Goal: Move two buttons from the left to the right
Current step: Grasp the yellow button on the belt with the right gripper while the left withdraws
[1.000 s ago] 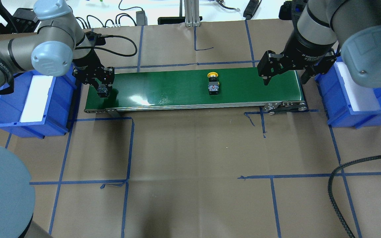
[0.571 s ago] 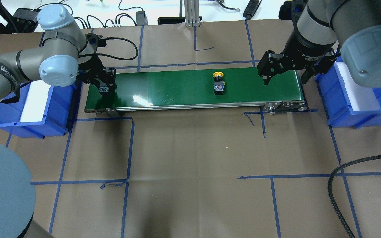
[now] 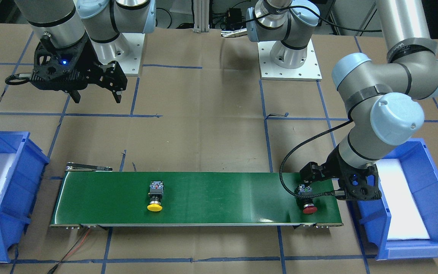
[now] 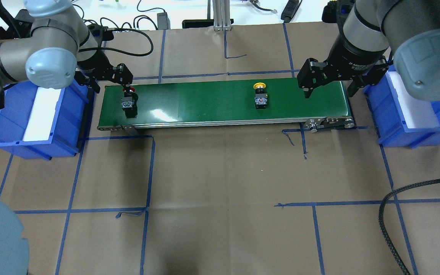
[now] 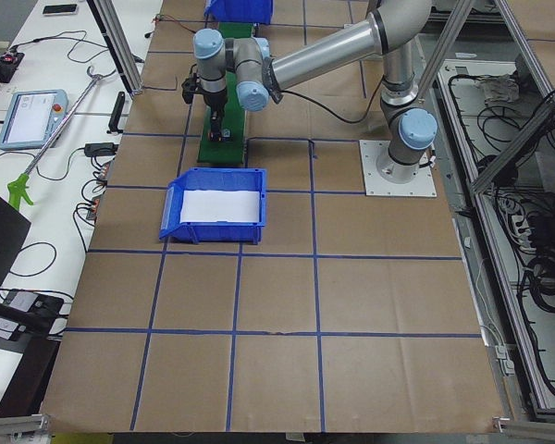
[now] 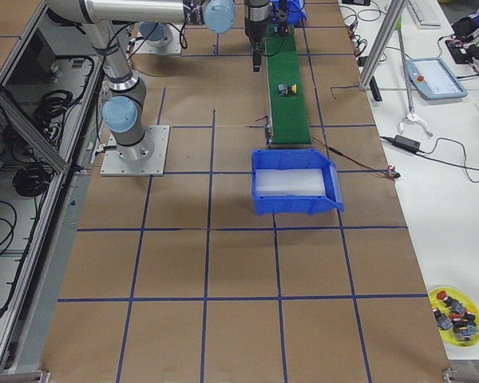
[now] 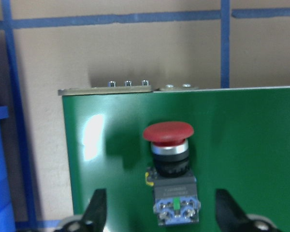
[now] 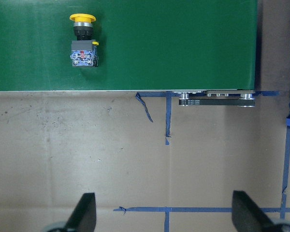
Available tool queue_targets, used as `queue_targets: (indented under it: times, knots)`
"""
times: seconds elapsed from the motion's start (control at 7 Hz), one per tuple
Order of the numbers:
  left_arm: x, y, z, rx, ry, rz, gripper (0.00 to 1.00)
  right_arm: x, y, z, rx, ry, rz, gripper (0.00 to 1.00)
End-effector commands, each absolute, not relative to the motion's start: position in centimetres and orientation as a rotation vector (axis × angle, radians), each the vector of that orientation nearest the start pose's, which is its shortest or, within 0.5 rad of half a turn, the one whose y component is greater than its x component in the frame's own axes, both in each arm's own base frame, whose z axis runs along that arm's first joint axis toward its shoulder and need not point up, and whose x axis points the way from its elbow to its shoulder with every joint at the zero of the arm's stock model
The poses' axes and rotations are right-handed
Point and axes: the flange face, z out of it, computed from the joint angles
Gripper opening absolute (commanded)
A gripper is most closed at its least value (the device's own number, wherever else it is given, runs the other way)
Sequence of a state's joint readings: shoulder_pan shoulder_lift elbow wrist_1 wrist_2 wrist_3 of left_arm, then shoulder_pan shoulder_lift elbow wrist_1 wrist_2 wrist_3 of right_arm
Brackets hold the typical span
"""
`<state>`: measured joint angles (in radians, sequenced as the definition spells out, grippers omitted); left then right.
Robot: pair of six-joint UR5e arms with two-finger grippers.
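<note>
Red mushroom-cap push button w/ black collar (image 4: 128, 100) lies on its side at L end of long green conveyor belt (image 4: 204, 101), L gripper (image 4: 110, 83) above it w/ jaws spread wide, not touching; yellow mushroom-cap push button (image 4: 260, 97) lies right of mid-belt, R gripper (image 4: 329, 89) over table beside belt, jaws apart, empty.

On the paper-covered bench (image 4: 224, 183) we find a green conveyor belt (image 4: 204, 103) lying crosswise, a blue plastic bin (image 4: 67, 122) just off its left end and a second blue bin (image 4: 395, 133) just off its right. A red-capped push button (image 4: 128, 102) lies on the belt near the left end, below the left claw (image 4: 111, 84), whose jaws stand apart either side without touching it. A yellow-capped push button (image 4: 260, 97) lies right of the belt's middle, and the right claw (image 4: 329, 91) hangs spread over the bench beside the belt.
</note>
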<state>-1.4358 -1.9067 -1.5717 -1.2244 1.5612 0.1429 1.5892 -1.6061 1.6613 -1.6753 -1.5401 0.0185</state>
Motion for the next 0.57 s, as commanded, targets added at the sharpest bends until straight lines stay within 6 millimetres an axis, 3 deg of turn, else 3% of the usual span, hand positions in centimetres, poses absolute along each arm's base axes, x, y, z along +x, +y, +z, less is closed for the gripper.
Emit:
queue_targets:
  times: [0.0, 0.29, 0.43]
  knots:
    - [-5.7, -58.9, 41.0, -0.015, 3.158, 0.038, 1.0, 14.5, -48.5, 46.9, -0.001, 3.109, -0.083, 1.0]
    - [-6.8, -54.2, 45.4, -0.022, 3.161, 0.043, 1.0, 14.6, -52.9, 43.6, -0.006, 3.103, -0.215, 1.0]
    - [-9.1, -51.5, 47.7, -0.015, 3.156, 0.047, 1.0, 14.5, -54.8, 42.7, -0.025, 3.097, -0.32, 1.0]
